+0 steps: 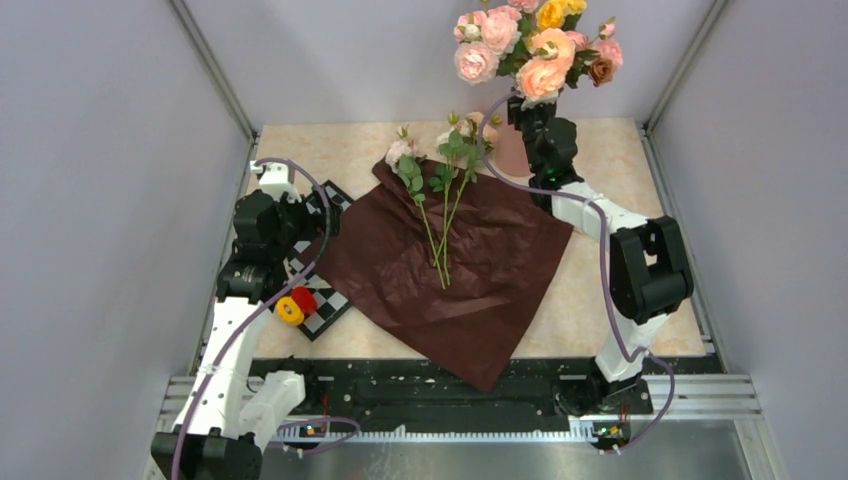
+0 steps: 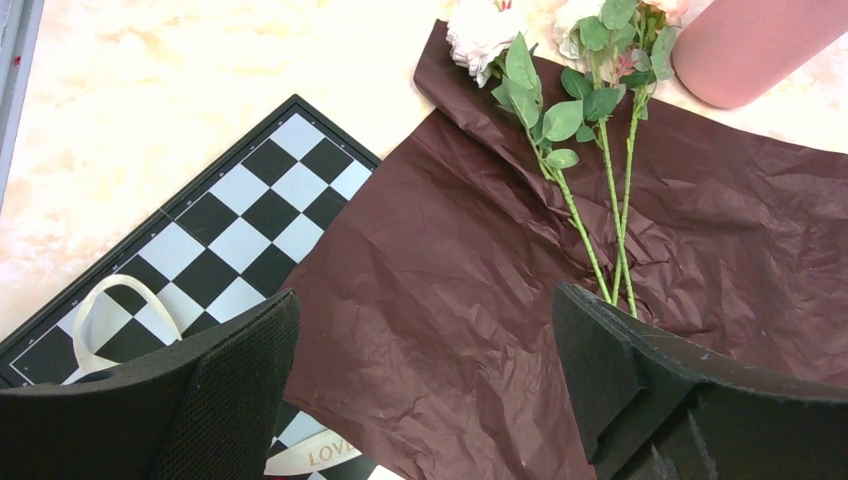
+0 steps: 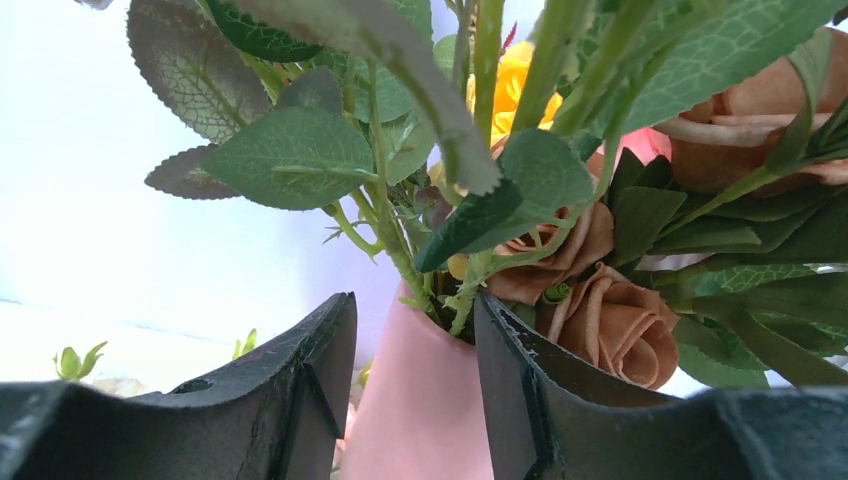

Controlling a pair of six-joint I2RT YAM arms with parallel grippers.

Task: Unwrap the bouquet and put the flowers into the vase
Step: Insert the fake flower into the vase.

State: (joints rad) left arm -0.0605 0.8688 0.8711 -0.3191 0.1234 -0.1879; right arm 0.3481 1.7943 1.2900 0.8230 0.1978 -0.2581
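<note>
Left gripper (image 2: 425,300): jaws stood spread wide, empty, over chessboard (image 2: 250,200) and paper (image 1: 480,290).
Flowers (image 1: 440,200): lay mid-table on the opened paper, long axis near-to-far, blooms far, stems toward the arms. Judged light, springy, crushable at the heads; best taken by the bare lower stems.
Vase (image 1: 512,150): stood upright, far right.
Right gripper (image 3: 415,310): jaws half-parted astride its neck; contact could not be told.

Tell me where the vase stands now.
In the top view the vase stands far on the table, right of centre, beside the flowers, with the right gripper around its neck.
</note>
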